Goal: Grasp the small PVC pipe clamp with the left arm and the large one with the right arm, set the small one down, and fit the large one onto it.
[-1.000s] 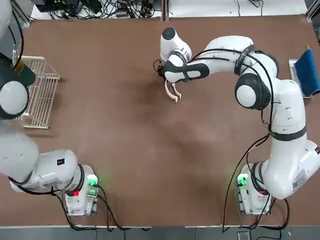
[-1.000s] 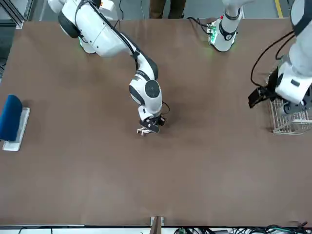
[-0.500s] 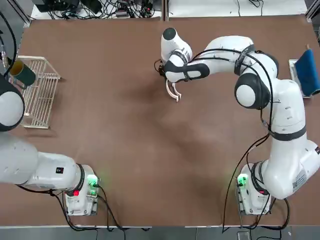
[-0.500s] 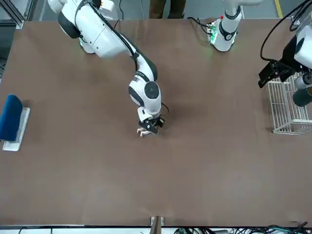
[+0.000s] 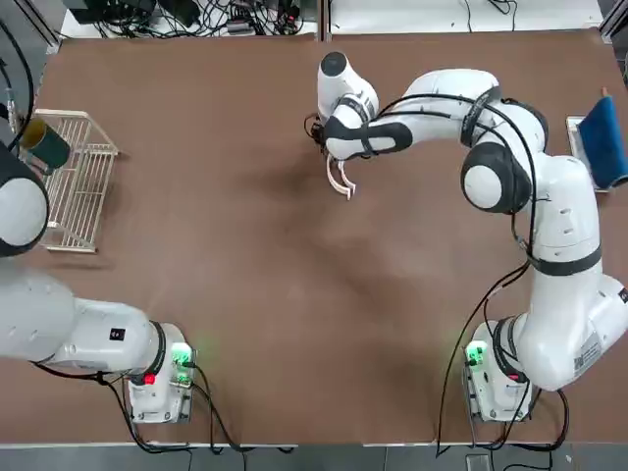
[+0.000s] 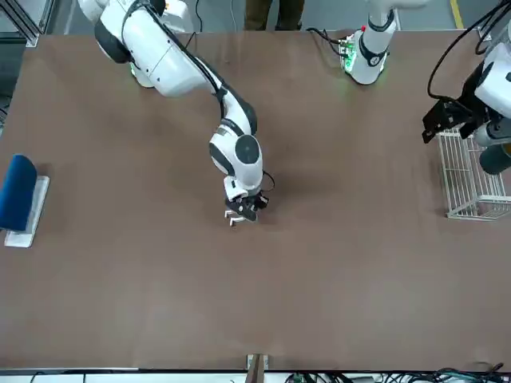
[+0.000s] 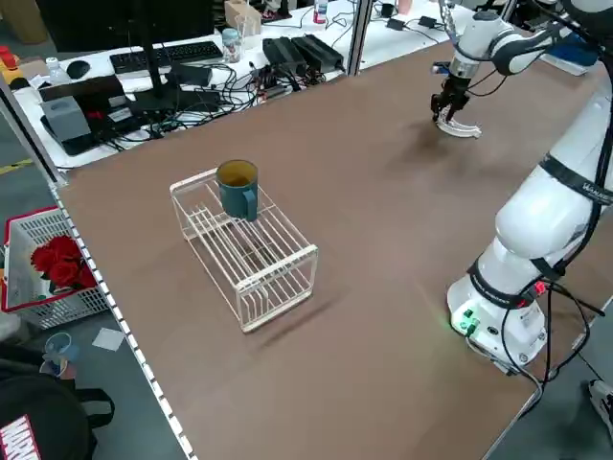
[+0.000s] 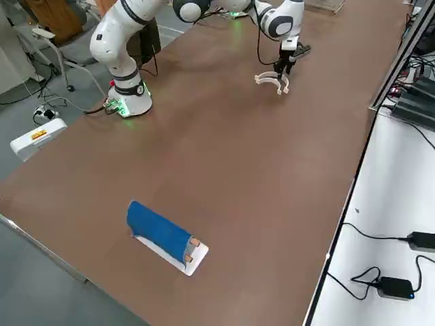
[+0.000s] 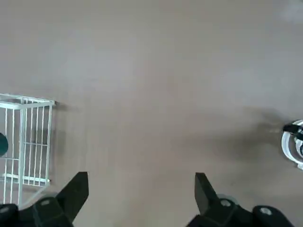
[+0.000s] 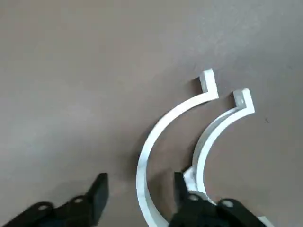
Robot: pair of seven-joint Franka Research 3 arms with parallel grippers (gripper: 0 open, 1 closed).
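Observation:
Two white C-shaped clips lie nested on the brown table. The large one [image 10: 163, 123] curves around the outside of the small PVC pipe clamp [image 10: 213, 135]. In the top view they show together as the nested clips [image 5: 340, 183], far of centre. My right gripper [image 10: 139, 187] hangs just over them, open, with the large one's band in the gap between its fingers and neither pad pressing it. My left gripper [image 6: 437, 128] is open and holds nothing, far off by the wire rack at the table's left side.
A white wire rack [image 5: 80, 186] stands at the left edge with a teal mug [image 7: 238, 187] on it. A blue roll on a white plate [image 5: 601, 147] sits at the right edge. Bare brown tabletop lies between the two arms.
My right gripper's fingers have come apart and let go of the large clamp, which now rests around the small one. The left arm drew back toward the wire rack.

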